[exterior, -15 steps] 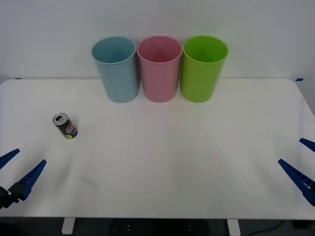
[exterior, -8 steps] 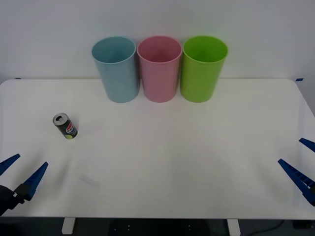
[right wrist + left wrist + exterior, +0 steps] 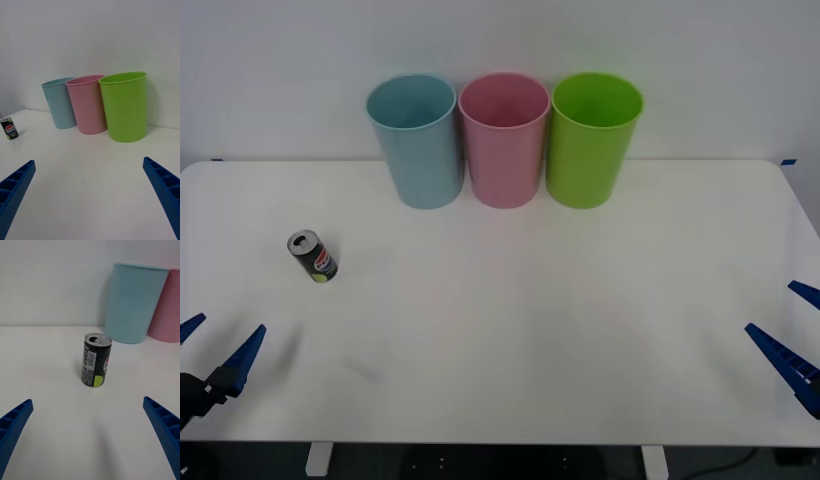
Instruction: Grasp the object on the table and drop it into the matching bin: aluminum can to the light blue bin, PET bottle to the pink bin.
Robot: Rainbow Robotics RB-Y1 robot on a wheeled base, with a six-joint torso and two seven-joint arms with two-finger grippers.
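Since the aluminum can (image 3: 313, 257) is small and its top is already opened, we think it is light and likely empty, with thin walls that could dent if we squeeze too hard. Its sides look smooth and a bit slippery, so we would take hold around the middle of its round body, one finger on each side, not by the silver top. The can stands upright on the white counter (image 3: 510, 320), on our left side, well apart from the bins. Our left claw (image 3: 214, 343) hangs low near the front left edge of the counter with its blue fingers spread wide and nothing in it, and the can sits ahead of it, between the two fingers in the left wrist view. Our right claw (image 3: 802, 335) waits at the front right edge, also spread wide and holding nothing. At the back stand three tall bins side by side: the light blue bin (image 3: 416, 140), the pink bin (image 3: 504, 139) and a lime green bin (image 3: 592, 138). From above, they look empty. The can belongs in the light blue one.
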